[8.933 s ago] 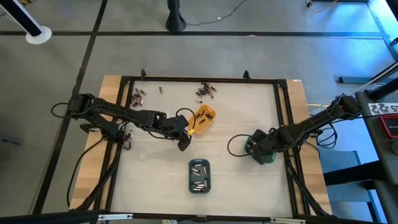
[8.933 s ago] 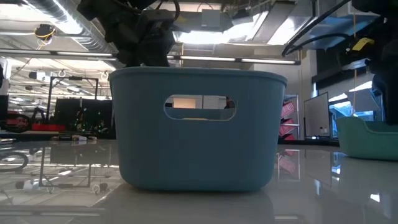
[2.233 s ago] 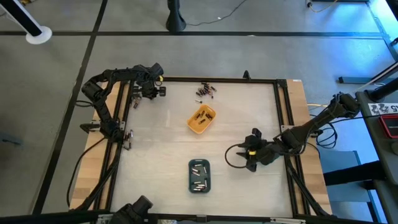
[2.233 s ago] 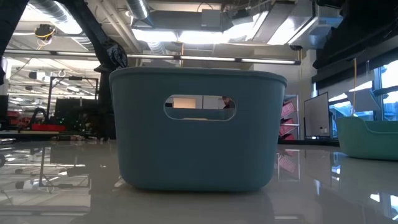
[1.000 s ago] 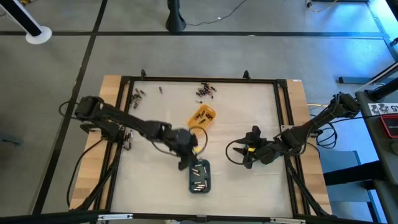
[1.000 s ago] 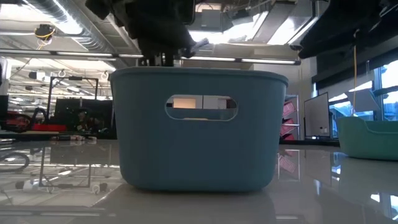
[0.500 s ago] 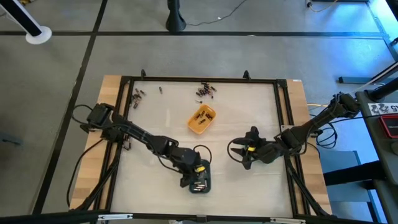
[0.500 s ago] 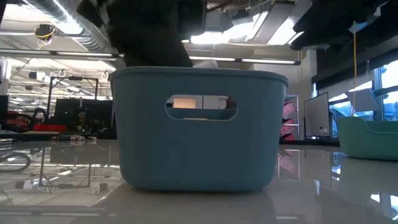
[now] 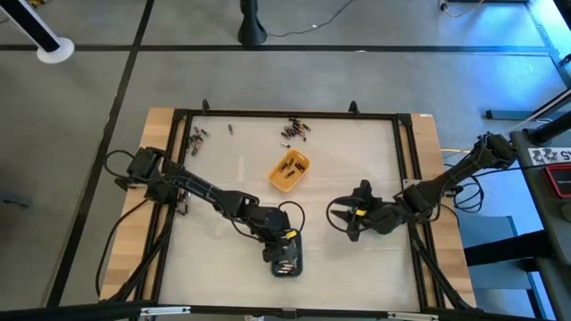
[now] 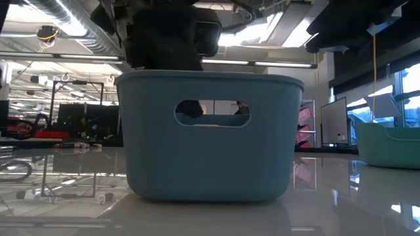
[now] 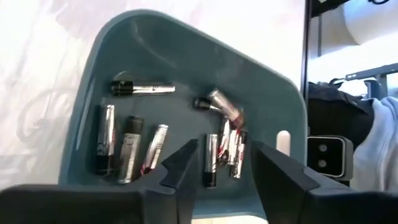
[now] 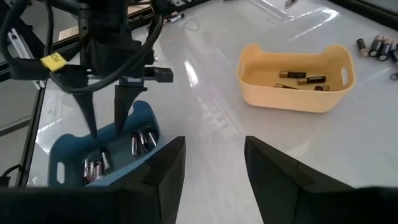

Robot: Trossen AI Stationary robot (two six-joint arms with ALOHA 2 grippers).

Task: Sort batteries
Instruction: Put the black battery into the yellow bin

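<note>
The left gripper point(image 9: 281, 245) hangs over the blue tray point(image 9: 286, 264) at about six o'clock on the table, fingers spread and pointing down into it, nothing pinched between them; the left wrist view shows the blue tray's floor carrying several batteries point(image 11: 134, 149), one lying just below the gap between the fingertips; the right gripper point(image 9: 350, 219) waits at roughly four o'clock, fingers apart and empty, above the green tray; the orange tray point(image 9: 288, 171) sits near the centre, toward twelve o'clock from the blue one, with a few cells in it; loose batteries remain in two clusters along the far edge, one at about twelve o'clock point(image 9: 295, 130) and a smaller one at about eleven point(image 9: 196, 139); the green tray shows in the low view point(image 10: 388, 145), off at its right edge; as a judgement, a drop into the blue tray is finishing and the far clusters are left to sort; the cells look rigid, smooth and small, likely to roll or slip under a loose pinch, so each is best taken across its middle with the fingers square to its long axis, singled out from its neighbours.
</note>
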